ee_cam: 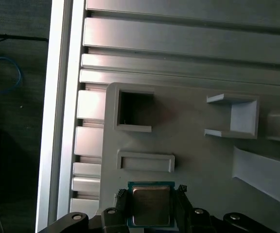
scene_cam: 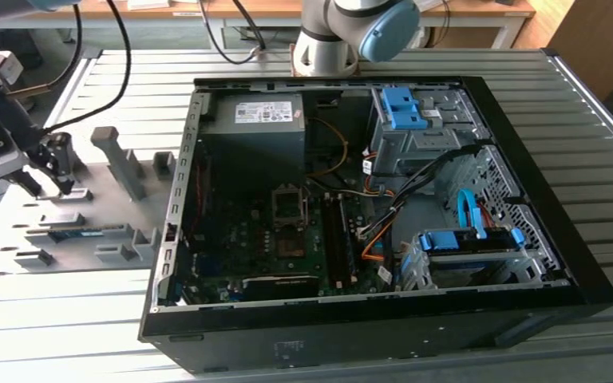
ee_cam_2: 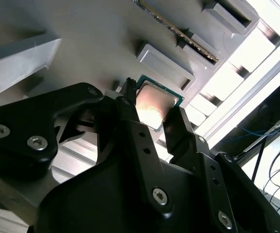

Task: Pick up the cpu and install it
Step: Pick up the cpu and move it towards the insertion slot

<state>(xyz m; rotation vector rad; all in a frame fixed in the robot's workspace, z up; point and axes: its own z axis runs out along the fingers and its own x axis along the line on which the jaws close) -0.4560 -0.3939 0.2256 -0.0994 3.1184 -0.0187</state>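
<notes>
Because the cpu [ee_cam: 151, 206] is held between the fingers just above the grey holder tray [scene_cam: 99, 199], the gripper [scene_cam: 51, 187] stands at the far left of the exterior view. It is low over that tray, well apart from the open computer case [scene_cam: 594, 279].

In both wrist views the fingers [ee_cam: 121, 200] are apart, one on each side of the chip and against its opposite edges. That placement suits a thin square part that can only be taken by its sides. The dull metal face points up with a green rim around it, and the cpu looks lifted just out of its nest. I judge the grasp as lined up and closed. Just where the pads touch the edges is hard to make out, since the black finger links overlap the chip's corners in the second wrist view, where the cpu [ee_cam_2: 154, 102] sits mid-frame.

Just right of the gripper in the exterior view, the tray's other posts and pockets hold parts upright, among them a memory stick [scene_cam: 77, 233] on its long edge. The tray rests on the slatted tabletop [scene_cam: 73, 319].

Further right, inside the case, the dark socket frame [scene_cam: 288, 201] sits on the motherboard. Its inside is too small to read, so I cannot tell whether it stands ready.
</notes>
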